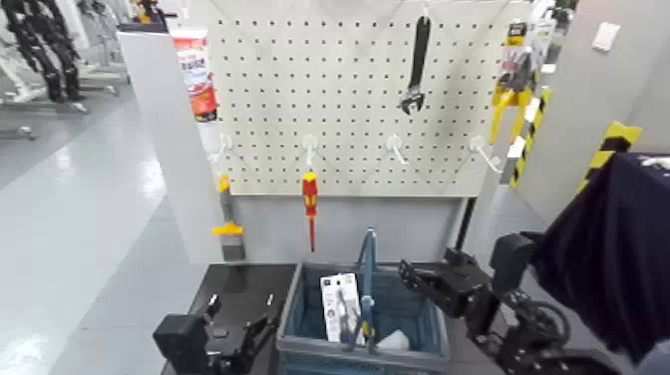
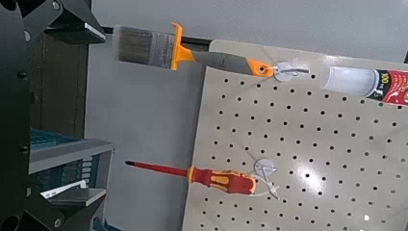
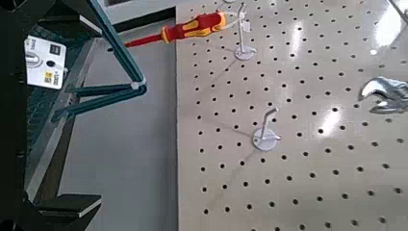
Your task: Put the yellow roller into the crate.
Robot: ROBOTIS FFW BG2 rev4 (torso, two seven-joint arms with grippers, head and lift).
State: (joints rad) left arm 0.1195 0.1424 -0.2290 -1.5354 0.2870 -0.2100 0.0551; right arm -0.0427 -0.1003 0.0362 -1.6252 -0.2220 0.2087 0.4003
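Note:
The dark blue-grey crate (image 1: pixel 299 329) stands on the black table below the pegboard, its blue hoop handle (image 1: pixel 367 267) upright. In its front part lies a white rounded piece (image 1: pixel 392 341) with a bit of yellow next to it, which looks like the yellow roller; a white packet (image 1: pixel 339 304) lies beside it. My right gripper (image 1: pixel 414 276) is open and empty, just above the crate's right rim; its wrist view shows the handle (image 3: pixel 96 91) beyond the jaws. My left gripper (image 1: pixel 244 329) is open and empty, low at the crate's left side (image 2: pixel 58 164).
On the pegboard (image 1: pixel 359 110) hang a red-and-yellow screwdriver (image 1: pixel 310 204), a black wrench (image 1: pixel 417 65) and several bare hooks. A paintbrush (image 1: pixel 227 227) and a tube (image 1: pixel 195 75) hang at its left edge. A dark cloth-covered shape (image 1: pixel 618 249) is at the right.

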